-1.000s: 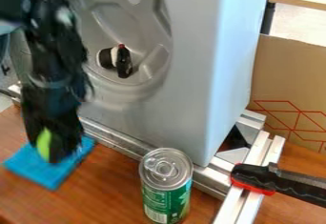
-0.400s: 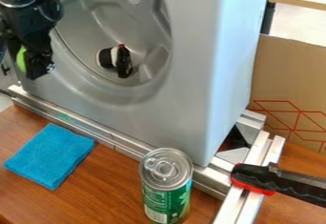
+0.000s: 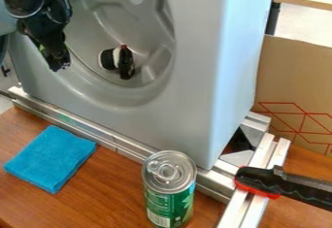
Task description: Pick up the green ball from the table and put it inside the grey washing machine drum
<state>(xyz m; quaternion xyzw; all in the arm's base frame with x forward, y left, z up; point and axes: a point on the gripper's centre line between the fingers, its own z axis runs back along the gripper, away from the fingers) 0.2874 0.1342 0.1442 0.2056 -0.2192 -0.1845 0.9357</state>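
The hand (image 3: 57, 66) hung far left by the grey housing (image 3: 175, 110) (clenched or released, I couldn't tell). The blue cloth (image 3: 50, 158) lay left on the desk (image 3: 107, 193), apart from the hand, its handling perhaps finished, perhaps unstarted.

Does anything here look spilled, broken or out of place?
Nothing stands out as spilled or broken: the blue cloth lies flat, and the green can stands upright beside the metal rail.

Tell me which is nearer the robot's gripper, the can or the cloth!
The blue cloth, flat on the table; the green can stands farther from the gripper.
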